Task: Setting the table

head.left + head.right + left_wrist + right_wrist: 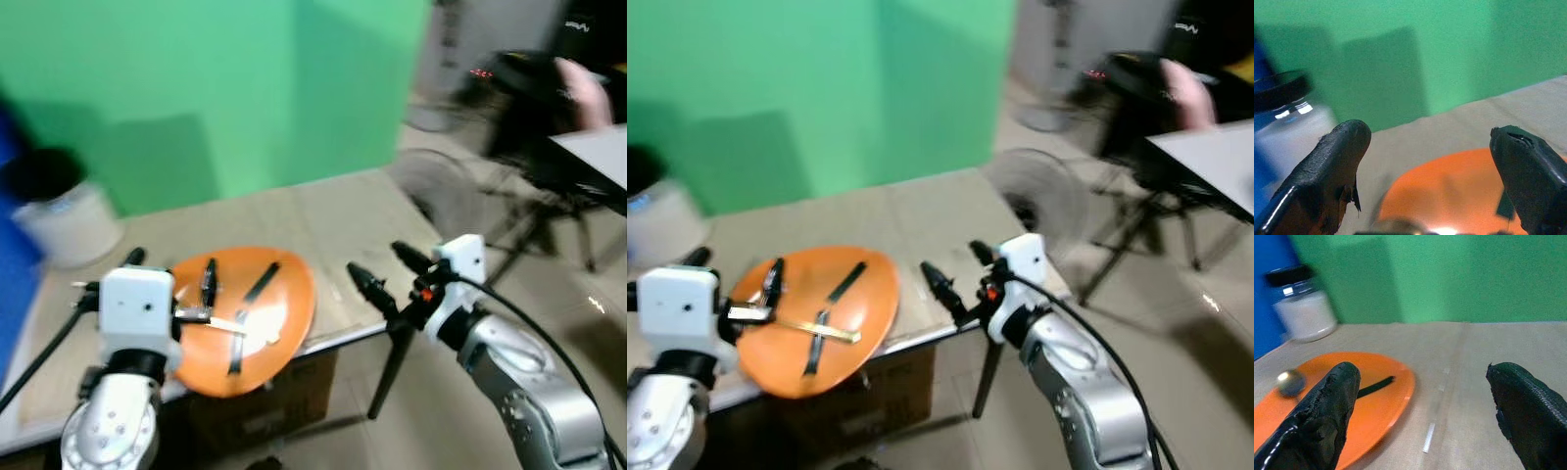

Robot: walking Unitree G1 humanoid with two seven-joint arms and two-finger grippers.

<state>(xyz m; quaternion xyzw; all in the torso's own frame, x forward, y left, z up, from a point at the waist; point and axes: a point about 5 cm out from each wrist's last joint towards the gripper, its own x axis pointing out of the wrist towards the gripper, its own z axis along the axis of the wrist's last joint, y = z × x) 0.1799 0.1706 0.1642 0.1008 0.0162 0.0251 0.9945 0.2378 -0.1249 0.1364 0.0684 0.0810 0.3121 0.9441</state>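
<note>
Both grippers, left (pixel 220 289) and right (pixel 382 269), are wide open, holding nothing. My plate (pixel 284 294) overhangs the table's (pixel 323 211) near edge, cutlery (pixel 813 328) loose on it; one nudge could tip it. Beyond stands a jar (pixel 1303 306).

I see an orange plate (pixel 857 294) on a beige table (pixel 872 220), near its front edge, with dark strips and a gold-coloured utensil (pixel 813 329) lying across it. My left gripper (pixel 774 279) sits over the plate's left side; finger state unclear. My right gripper (pixel 958 274) hovers just beside the plate's right rim, fingers spread apart. A green wall (pixel 823 88) stands behind. A fan (pixel 1043 201) stands on the floor beyond the table's right end. Frame is blurred.
</note>
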